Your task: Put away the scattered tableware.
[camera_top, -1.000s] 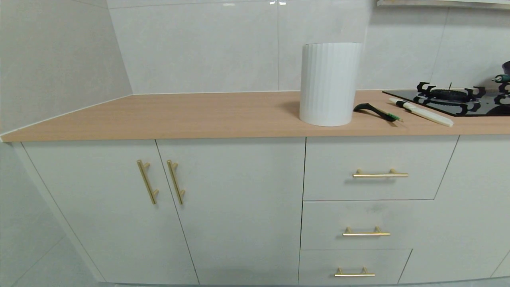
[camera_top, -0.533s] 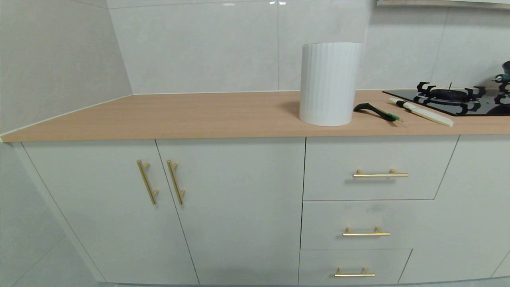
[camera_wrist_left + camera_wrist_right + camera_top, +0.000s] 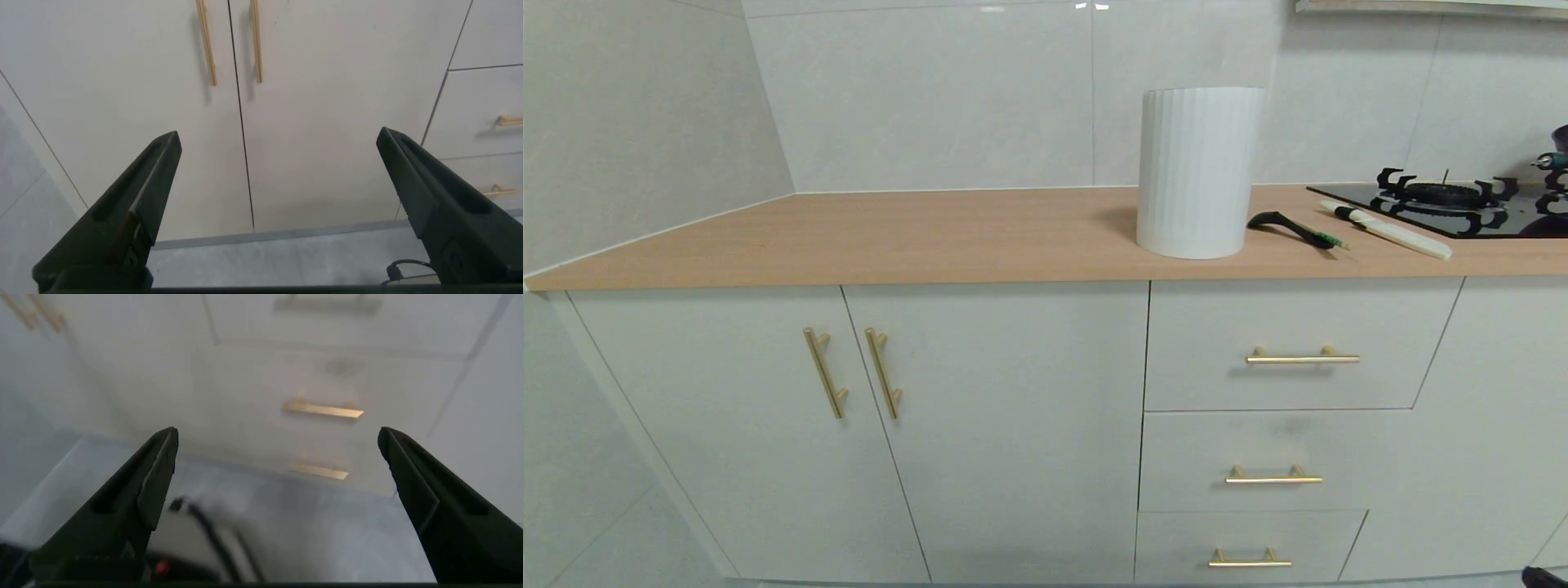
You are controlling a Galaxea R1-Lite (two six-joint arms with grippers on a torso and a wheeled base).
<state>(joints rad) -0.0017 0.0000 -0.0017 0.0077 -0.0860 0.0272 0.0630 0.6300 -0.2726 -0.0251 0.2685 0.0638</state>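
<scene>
On the wooden counter (image 3: 931, 237) stands a tall white ribbed holder (image 3: 1196, 171). Just right of it lie a black-handled utensil (image 3: 1294, 229) and a long white utensil (image 3: 1388, 229). My left gripper (image 3: 278, 139) is open and empty, low in front of the double cabinet doors (image 3: 237, 122). My right gripper (image 3: 276, 437) is also open and empty, low near the floor, facing the lower drawers (image 3: 323, 410). Both grippers are well below the counter.
A black gas hob (image 3: 1445, 200) sits at the counter's right end, beside the utensils. Tiled walls close off the back and left. Below are cabinet doors with gold handles (image 3: 854, 371) and three drawers (image 3: 1303, 357). The counter's left half is bare.
A small dark part has come into the head view's bottom right corner. The counter and the things on it are unchanged.
</scene>
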